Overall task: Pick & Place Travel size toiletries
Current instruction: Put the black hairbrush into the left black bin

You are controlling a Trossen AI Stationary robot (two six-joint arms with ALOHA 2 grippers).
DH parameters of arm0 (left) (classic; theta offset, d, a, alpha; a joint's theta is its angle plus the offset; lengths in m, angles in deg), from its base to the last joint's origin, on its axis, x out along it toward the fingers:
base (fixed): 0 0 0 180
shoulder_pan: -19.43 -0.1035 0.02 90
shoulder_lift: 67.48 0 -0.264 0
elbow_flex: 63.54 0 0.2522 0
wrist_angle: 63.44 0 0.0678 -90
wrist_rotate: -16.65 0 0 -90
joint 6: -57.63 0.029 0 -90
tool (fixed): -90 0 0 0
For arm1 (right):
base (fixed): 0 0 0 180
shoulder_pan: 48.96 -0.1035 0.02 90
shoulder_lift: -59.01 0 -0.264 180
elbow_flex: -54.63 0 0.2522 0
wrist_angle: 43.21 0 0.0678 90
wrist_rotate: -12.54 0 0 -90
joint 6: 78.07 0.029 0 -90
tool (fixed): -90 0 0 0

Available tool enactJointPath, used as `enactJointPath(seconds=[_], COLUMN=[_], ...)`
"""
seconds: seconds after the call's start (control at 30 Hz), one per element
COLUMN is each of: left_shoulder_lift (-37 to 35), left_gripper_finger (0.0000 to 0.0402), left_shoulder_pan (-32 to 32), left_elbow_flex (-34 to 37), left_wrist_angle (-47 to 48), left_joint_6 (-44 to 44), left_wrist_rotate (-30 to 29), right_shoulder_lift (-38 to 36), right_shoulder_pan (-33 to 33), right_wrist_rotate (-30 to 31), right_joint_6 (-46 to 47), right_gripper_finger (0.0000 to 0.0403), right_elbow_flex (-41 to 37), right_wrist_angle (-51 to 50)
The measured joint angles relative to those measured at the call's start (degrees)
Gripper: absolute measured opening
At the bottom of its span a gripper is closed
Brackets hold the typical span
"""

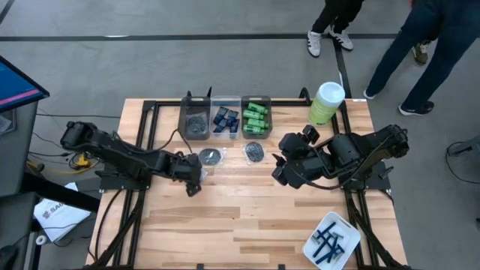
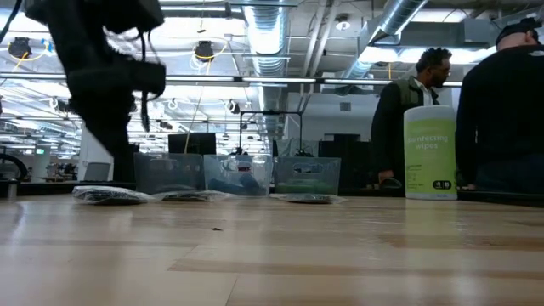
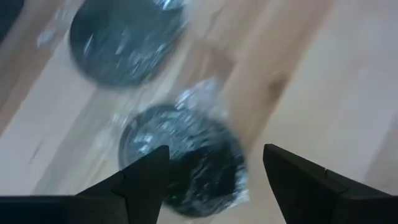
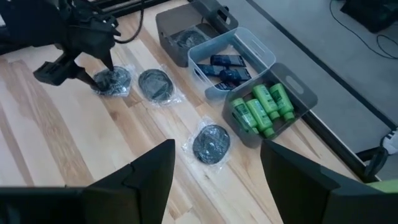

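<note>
Three round dark grey crinkly packets lie flat on the wooden table. One packet (image 3: 186, 158) lies just beyond my left gripper (image 3: 216, 152), which is open, with a finger on either side of it; I cannot tell whether the fingers touch it. The right wrist view shows this packet (image 4: 113, 81) under the left gripper (image 4: 102, 62). The second packet (image 1: 211, 156) lies next to it and the third packet (image 1: 255, 151) lies further right. My right gripper (image 4: 217, 146) is open and empty, above the table right of the middle (image 1: 279, 174).
Three bins stand in a row at the far edge: a grey bin (image 1: 196, 118) with packets, a clear bin (image 1: 225, 118) with navy tubes, and a grey bin (image 1: 256, 118) with green bottles. A green canister (image 1: 326, 102) stands far right. A white tray (image 1: 331, 238) with blue razors sits near right. People stand beyond the table.
</note>
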Motion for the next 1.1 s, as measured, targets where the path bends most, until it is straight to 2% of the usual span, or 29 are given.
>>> enactJointPath(seconds=[0.23, 0.4, 0.6, 0.77, 1.1], left_shoulder_lift=[-1.87, -4.57, -8.60, -11.26, -11.61], left_gripper_finger=[0.0255, 0.0255, 0.0255, 0.0255, 0.0255], left_shoulder_pan=[0.00, 0.00, -1.23, -1.38, -1.36], left_elbow_flex=[4.25, 4.38, 4.38, 4.38, 4.38], left_wrist_angle=[0.38, 0.77, 8.86, 9.41, 9.37], left_joint_6=[-12.19, -12.67, -14.86, -14.99, -16.60], left_wrist_rotate=[0.28, -1.58, -3.86, -3.88, -3.73], right_shoulder_lift=[0.02, 0.02, 0.02, 0.02, 0.02], right_shoulder_pan=[-0.34, -0.32, -0.32, -0.24, -0.25], right_wrist_rotate=[-0.02, -0.03, -0.07, -0.18, -0.27], right_joint_6=[0.00, -0.02, 0.00, 0.02, 2.12], right_gripper_finger=[0.0230, 0.0230, 0.0230, 0.0230, 0.0230], right_elbow_flex=[0.00, 0.00, 0.00, 0.00, 0.00], right_wrist_angle=[-1.00, -1.50, -1.52, -1.45, -1.04])
